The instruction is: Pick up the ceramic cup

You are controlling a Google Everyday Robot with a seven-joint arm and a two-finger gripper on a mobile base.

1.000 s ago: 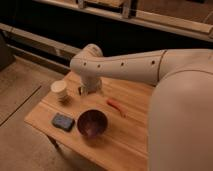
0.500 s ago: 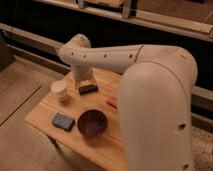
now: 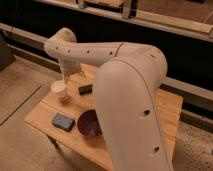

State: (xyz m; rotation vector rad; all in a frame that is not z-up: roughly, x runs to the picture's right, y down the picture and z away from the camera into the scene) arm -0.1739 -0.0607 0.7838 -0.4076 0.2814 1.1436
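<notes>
The ceramic cup is small, cream-white and cylindrical. It stands upright near the left edge of the wooden table. My white arm reaches across from the right, bends at an elbow at upper left, and comes down just right of and above the cup. The gripper is at the end of that arm, close to the cup's rim. I cannot tell whether it touches the cup.
A dark maroon bowl sits at the table's front middle. A blue-grey sponge lies left of it. A small black block lies right of the cup. My arm's bulk covers the table's right half. Dark shelving runs behind.
My arm has swung left across the table, and the gripper has moved sideways to beside the cup. The small red item near the table's middle is now hidden behind the arm.
</notes>
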